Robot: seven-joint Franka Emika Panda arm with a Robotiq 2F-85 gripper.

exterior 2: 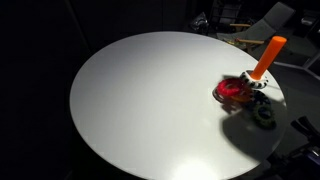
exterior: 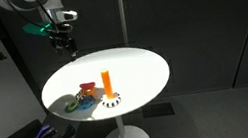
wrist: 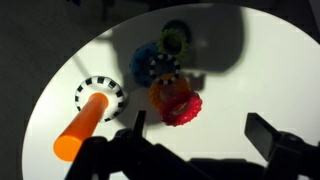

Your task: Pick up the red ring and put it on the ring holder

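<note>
The red ring [wrist: 183, 110] lies tilted on the round white table, with its far edge resting on a yellow-orange ring [wrist: 163, 92]. It also shows in both exterior views [exterior: 86, 86] [exterior 2: 232, 90]. The ring holder is an orange peg [wrist: 82, 127] on a checkered base [wrist: 99, 92], standing beside the rings and bare in both exterior views [exterior: 107, 82] [exterior 2: 266, 57]. My gripper [wrist: 203, 135] is open and empty. It hangs well above the table [exterior: 68, 48], with the red ring just beyond the gap between its fingers in the wrist view.
A blue ring [wrist: 155, 65] and a green ring [wrist: 175, 38] lie beyond the red one, near the table edge [exterior: 74, 104] [exterior 2: 263, 114]. The white tabletop [exterior 2: 150, 100] stands on a single pedestal, with dark surroundings and clutter below.
</note>
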